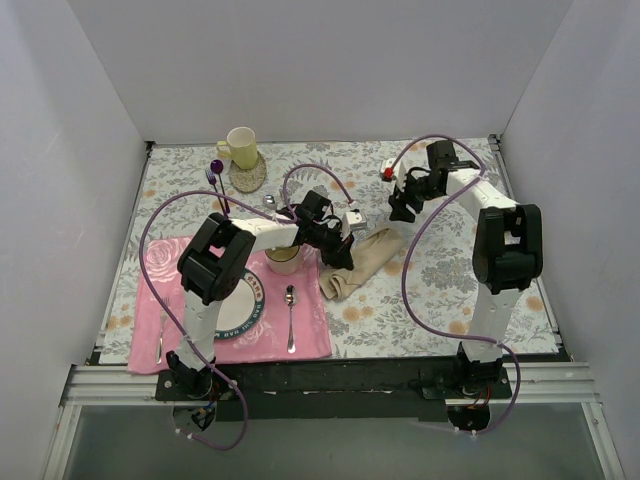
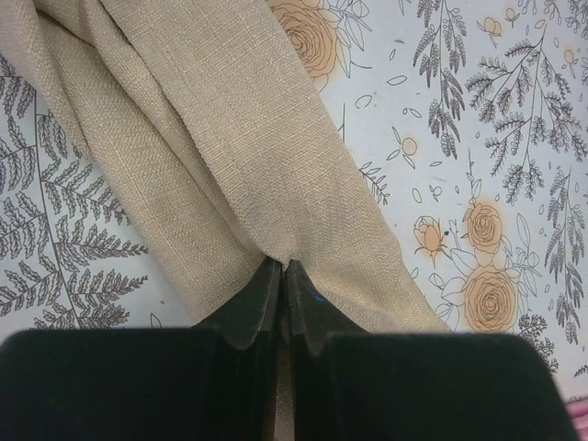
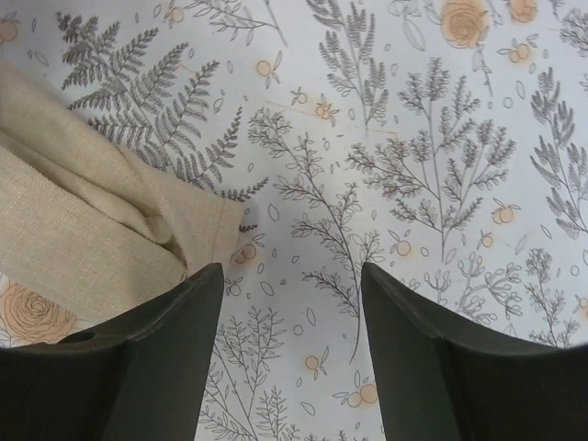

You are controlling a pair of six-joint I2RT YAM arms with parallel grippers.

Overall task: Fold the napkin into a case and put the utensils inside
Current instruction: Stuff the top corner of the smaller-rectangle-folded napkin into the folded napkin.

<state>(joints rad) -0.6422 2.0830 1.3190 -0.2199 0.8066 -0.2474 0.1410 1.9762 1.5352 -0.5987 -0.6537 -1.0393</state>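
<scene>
The napkin (image 1: 372,256) lay near the middle of the surface, a plain beige-tan cloth bunched into a long, loose roll. It ran at a slant from the far right corner of the pink placemat (image 1: 305,338) up toward the right arm. Up close, the napkin (image 2: 230,138) showed a coarse, linen-like weave, matte and soft, with deep lengthwise folds gathering to a point. And there was the left claw (image 2: 280,268), its black jaws pressed together, pinching that gathered fold of cloth right at the tips! From above, the left claw (image 1: 343,256) sat low on the roll's near half. Over at the other end, the right claw (image 3: 292,276) stood wide apart, holding nothing, with only the grey floral tablecloth (image 3: 441,184) between its dark, rounded fingers. One squared, hemmed corner of the napkin (image 3: 83,230) lay flat just beside its left finger, though whether it touched I couldn't tell.
</scene>
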